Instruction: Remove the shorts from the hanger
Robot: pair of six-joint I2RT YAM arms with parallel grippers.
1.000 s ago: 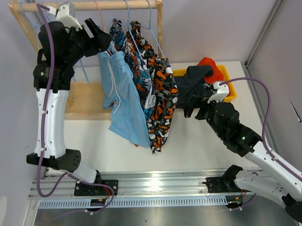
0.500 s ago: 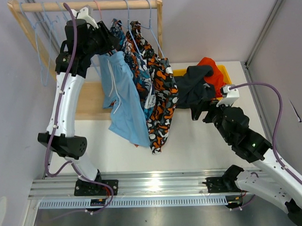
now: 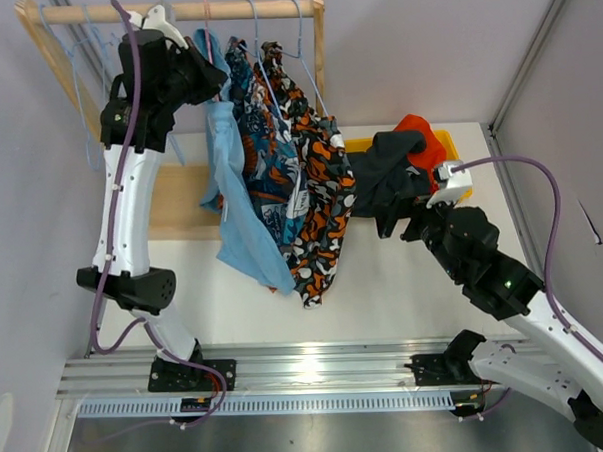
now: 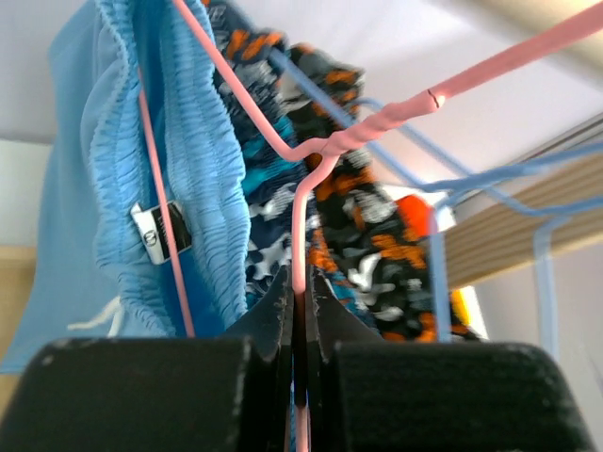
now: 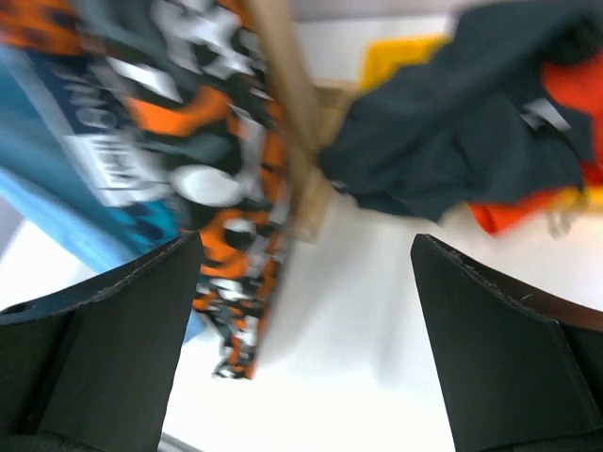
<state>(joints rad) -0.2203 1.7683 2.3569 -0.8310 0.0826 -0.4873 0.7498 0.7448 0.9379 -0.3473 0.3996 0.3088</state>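
Light blue shorts [image 3: 243, 219] [image 4: 113, 141] hang on a pink hanger [image 3: 205, 20] [image 4: 358, 141] from the wooden rail [image 3: 102, 12]. My left gripper [image 3: 210, 80] [image 4: 300, 282] is shut on the pink hanger's wire just below its twisted neck. Right of these hang blue-and-orange print shorts [image 3: 269, 177] and orange-black-white blotch shorts [image 3: 320, 195] [image 5: 217, 188] on blue hangers [image 3: 298, 36]. Dark grey shorts [image 3: 384, 172] [image 5: 452, 122] and orange shorts [image 3: 425, 146] [image 5: 528, 207] lie in a yellow bin [image 3: 459, 174]. My right gripper [image 3: 396, 222] [image 5: 303, 240] is open above the table beside the bin, holding nothing.
The rack's wooden base [image 3: 175, 201] lies on the white table under the hanging clothes, and its right post [image 3: 319, 35] [image 5: 283, 104] stands next to the bin. Walls close in on the left, behind and on the right. The arms' rail runs along the near edge.
My left gripper moved right to the pink hanger and shut on its wire. The light blue shorts swung and turned edge-on. The right arm shifted slightly, still open.
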